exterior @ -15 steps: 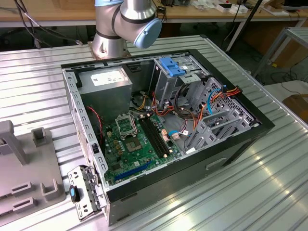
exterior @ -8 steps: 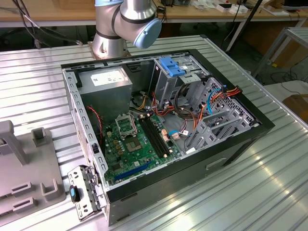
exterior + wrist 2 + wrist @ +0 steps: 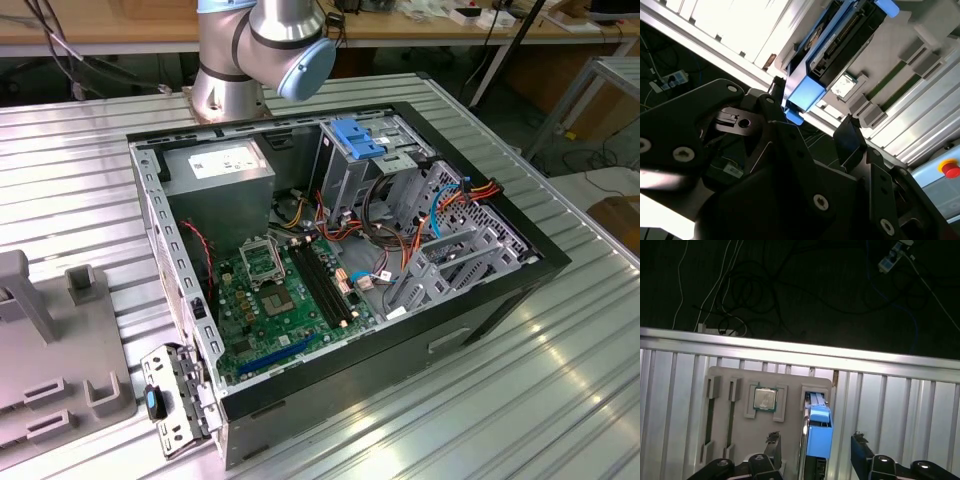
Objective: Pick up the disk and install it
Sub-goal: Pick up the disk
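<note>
Poised above the disk [image 3: 818, 432] with the end effector [image 3: 815, 439] spread wide, one black finger [image 3: 773, 442] to either side of the bright blue carrier frame and clear of it on both flanks in the first wrist view. Pinching nothing. Likewise in the second wrist view: end effector [image 3: 812, 105] open around the near blue end of the disk [image 3: 837, 42].

Standing on its edge in a slot of a grey holder tray [image 3: 790, 377], that disk, its grey metal body clipped inside the blue frame. Just beside it on the same tray, in a square recess, a processor chip [image 3: 765, 399], lying flat; further along, two narrow slots. Under the tray, a ribbed metal desk [image 3: 900, 405], with the tray's edge close to the desk's rim and dark floor and cables beyond.

In the exterior view, at that view's left, part of the grey holder tray [image 3: 50, 340] on the desk [image 3: 500, 400]. Near it, toward the middle, an open computer case [image 3: 420, 345] lying on its side, with a green motherboard [image 3: 270, 300] on its floor, loose coloured wires, and a blue plastic latch on top of the drive bay at the far end. Behind the case, the base of the arm [image 3: 265, 45], standing on the desk.
</note>
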